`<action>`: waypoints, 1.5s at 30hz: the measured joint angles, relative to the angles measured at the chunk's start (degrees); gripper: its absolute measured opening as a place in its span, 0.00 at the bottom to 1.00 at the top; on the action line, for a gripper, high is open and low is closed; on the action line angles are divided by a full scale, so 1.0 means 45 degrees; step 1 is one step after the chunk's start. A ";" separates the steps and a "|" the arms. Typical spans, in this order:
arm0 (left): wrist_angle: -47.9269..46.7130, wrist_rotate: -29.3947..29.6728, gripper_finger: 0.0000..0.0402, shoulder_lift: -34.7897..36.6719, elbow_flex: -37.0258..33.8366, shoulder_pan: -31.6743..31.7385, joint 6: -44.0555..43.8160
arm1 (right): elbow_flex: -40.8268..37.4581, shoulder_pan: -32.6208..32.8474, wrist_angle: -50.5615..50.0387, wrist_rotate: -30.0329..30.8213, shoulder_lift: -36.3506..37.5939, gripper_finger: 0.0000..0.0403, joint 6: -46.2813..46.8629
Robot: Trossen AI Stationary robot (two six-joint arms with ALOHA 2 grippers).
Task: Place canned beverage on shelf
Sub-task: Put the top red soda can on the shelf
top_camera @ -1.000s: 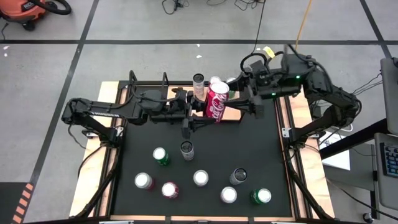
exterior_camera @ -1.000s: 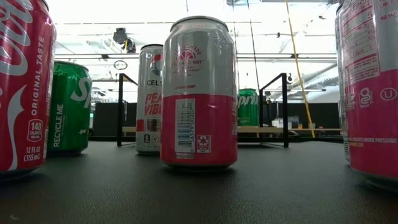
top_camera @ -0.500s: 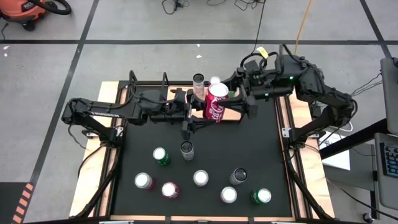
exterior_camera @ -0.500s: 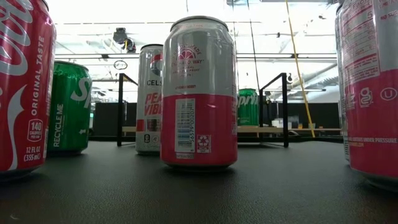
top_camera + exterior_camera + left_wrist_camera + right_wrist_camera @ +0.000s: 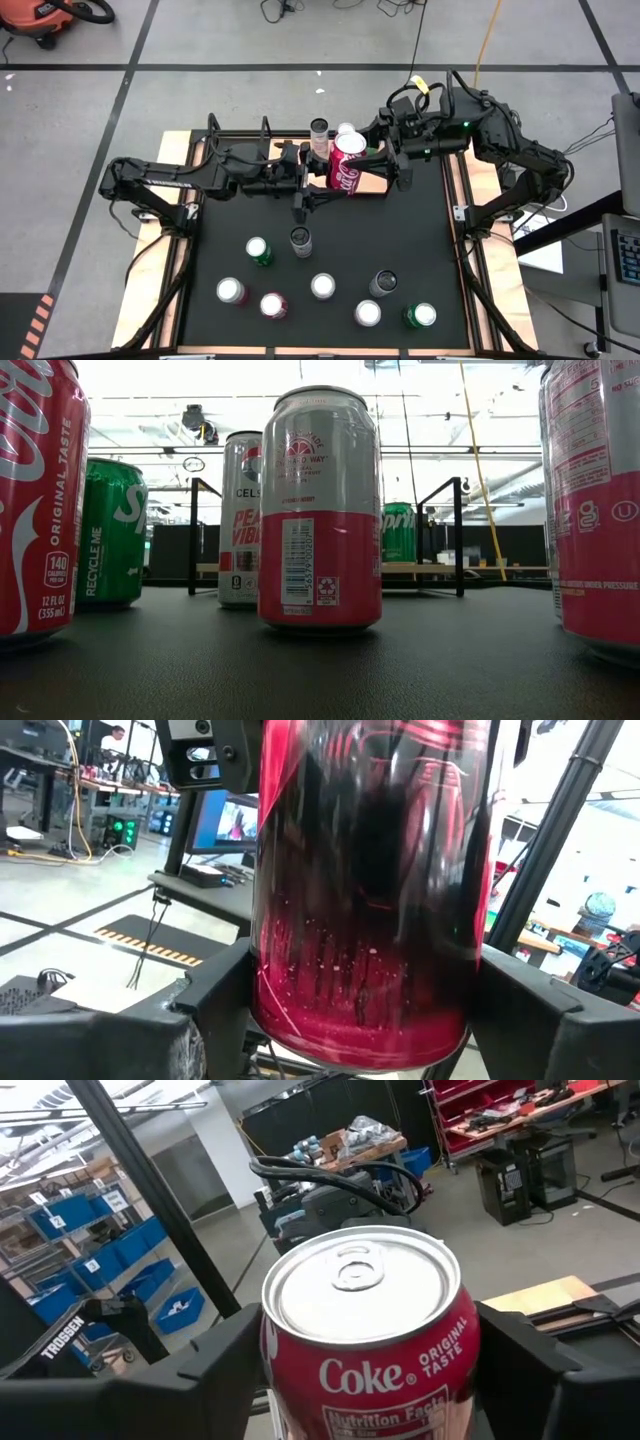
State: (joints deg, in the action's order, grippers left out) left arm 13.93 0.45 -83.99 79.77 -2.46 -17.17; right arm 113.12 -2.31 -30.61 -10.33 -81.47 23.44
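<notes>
A red Coke can hangs in the air over the far half of the black mat, between both arms. My left gripper comes at it from the left and is shut on its lower body. My right gripper comes from the right, with a finger on each side of the can's upper part. Just behind the can, three cans stand on the wooden shelf, among them a green one. My left gripper pinches the Coke can's lower body between its two fingers, one on each side. The fingers reach in level from the table's left. The can stands about upright, lifted clear of the mat. My right gripper has the can's upper body, just below the rim, between its two fingers. They come level from the table's right, opposite the left gripper, and lie against the can's two sides.
Several cans stand on the near half of the mat, among them a green one, a dark one and a pink one. Black shelf posts rise at the far edge. The mat's middle has cans on it too.
My right gripper has moved a little toward the table's left, up to the Coke can, and its fingers have closed in on the can's upper part. My left gripper and the can have stayed where they were.
</notes>
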 joint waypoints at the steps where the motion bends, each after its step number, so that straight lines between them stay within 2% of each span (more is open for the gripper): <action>1: 0.0000 0.0009 0.72 0.0000 0.0000 0.0000 -0.0014 | 0.0000 0.0000 0.0000 0.0000 0.0000 0.66 -0.0032; 9: -0.0420 0.1294 0.92 0.0010 0.0005 -0.0155 0.0359 | -0.0015 -0.0010 -0.0410 0.0010 0.0015 0.66 -0.0514; 12: -0.0581 0.1399 0.98 0.0010 0.0010 -0.0151 0.0263 | -0.0024 -0.0103 -0.0598 0.0035 0.0048 0.66 -0.0694; 21: -0.0974 0.1926 0.99 0.0518 0.0015 -0.0199 0.0224 | -0.0024 -0.0483 -0.1770 -0.0761 0.0237 0.66 -0.1675; 31: -0.2145 0.2486 0.99 0.1505 0.0019 -0.0194 0.0261 | -0.0474 -0.0640 -0.2729 -0.0729 0.0569 0.66 -0.1920; 35: -0.2375 0.2593 0.99 0.1540 0.0019 -0.0194 0.0258 | -0.1951 -0.0629 -0.1956 -0.0770 0.1052 0.66 -0.1470; 45: -0.2614 0.2682 0.99 0.1540 0.0019 -0.0194 0.0257 | -0.8825 -0.0287 0.4076 -0.0301 0.2634 0.66 0.0351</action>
State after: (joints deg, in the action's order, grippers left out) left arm 2.17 12.52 -77.06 79.85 -3.33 -16.01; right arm 73.41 -3.60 -12.27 -11.68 -69.62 25.02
